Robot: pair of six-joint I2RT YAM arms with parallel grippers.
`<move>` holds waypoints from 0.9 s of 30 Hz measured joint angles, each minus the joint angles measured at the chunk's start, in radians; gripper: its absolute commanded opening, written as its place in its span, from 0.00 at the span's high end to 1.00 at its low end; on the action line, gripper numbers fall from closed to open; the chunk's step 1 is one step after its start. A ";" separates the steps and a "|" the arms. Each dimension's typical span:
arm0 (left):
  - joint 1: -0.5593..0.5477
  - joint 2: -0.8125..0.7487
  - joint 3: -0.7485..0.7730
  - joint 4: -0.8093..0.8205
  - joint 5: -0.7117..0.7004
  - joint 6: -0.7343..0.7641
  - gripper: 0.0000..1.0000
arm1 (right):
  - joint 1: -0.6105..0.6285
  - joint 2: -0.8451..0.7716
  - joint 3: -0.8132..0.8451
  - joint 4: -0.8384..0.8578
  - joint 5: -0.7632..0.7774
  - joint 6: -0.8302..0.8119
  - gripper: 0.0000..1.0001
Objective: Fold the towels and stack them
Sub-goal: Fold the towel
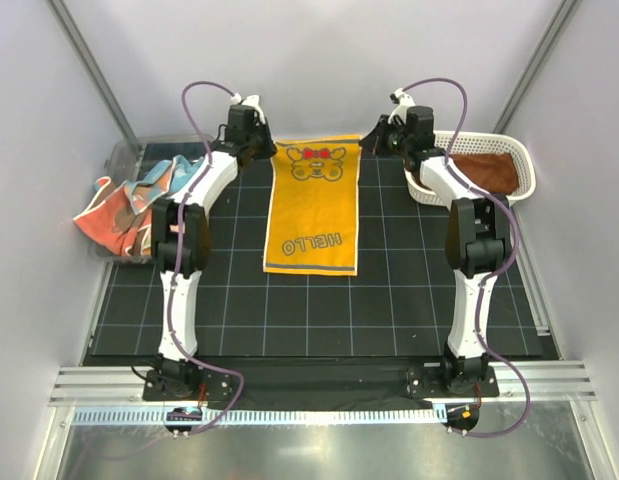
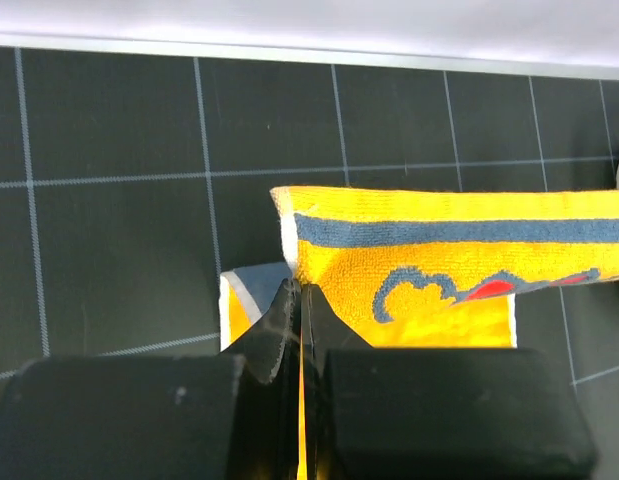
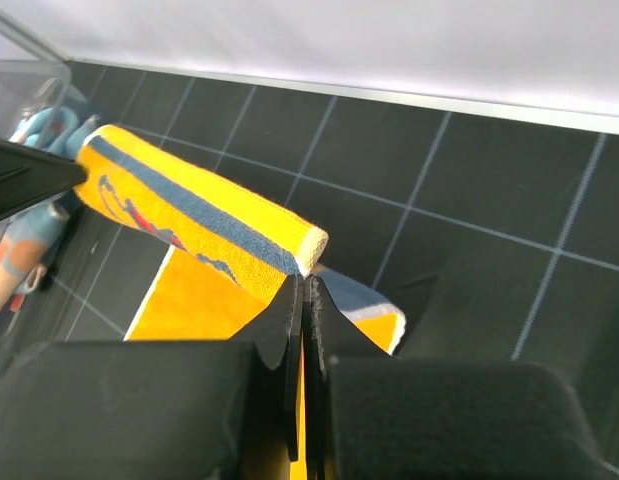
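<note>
A yellow towel point(image 1: 311, 205) with a bear face, a red bow and "HELLO" lies lengthwise on the black grid mat. Its far edge is lifted and stretched between both grippers. My left gripper point(image 1: 259, 140) is shut on the far left corner; in the left wrist view point(image 2: 299, 292) the towel point(image 2: 459, 262) runs off to the right. My right gripper point(image 1: 381, 137) is shut on the far right corner; in the right wrist view point(image 3: 304, 282) the towel point(image 3: 189, 205) runs off to the left. A rust-brown towel point(image 1: 486, 170) lies in the white basket. Coral and light-blue towels point(image 1: 119, 212) spill from the clear bin.
The white lattice basket point(image 1: 526, 160) stands at the far right of the mat. The clear plastic bin point(image 1: 122, 155) stands at the far left, and also shows in the right wrist view point(image 3: 29, 80). Grey walls close in behind and at both sides.
</note>
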State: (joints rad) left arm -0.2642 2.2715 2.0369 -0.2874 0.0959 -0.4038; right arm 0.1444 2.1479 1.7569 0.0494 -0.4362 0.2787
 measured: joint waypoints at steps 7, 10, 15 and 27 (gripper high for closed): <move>0.006 -0.080 -0.191 0.074 0.058 0.029 1.00 | 0.000 -0.047 -0.106 0.054 -0.054 0.012 0.99; 0.005 -0.132 -0.290 0.081 0.078 0.037 1.00 | 0.007 -0.092 -0.188 0.051 -0.064 0.016 0.99; 0.004 -0.241 -0.445 0.090 0.115 0.036 1.00 | 0.031 -0.237 -0.388 0.043 -0.049 0.027 0.99; -0.043 -0.515 -0.765 0.111 0.114 0.007 1.00 | 0.094 -0.527 -0.699 0.061 -0.020 0.069 0.99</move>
State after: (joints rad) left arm -0.3069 1.7569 1.2716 -0.1764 0.2096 -0.3969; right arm 0.2382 1.6207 1.0576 0.1104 -0.4561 0.3473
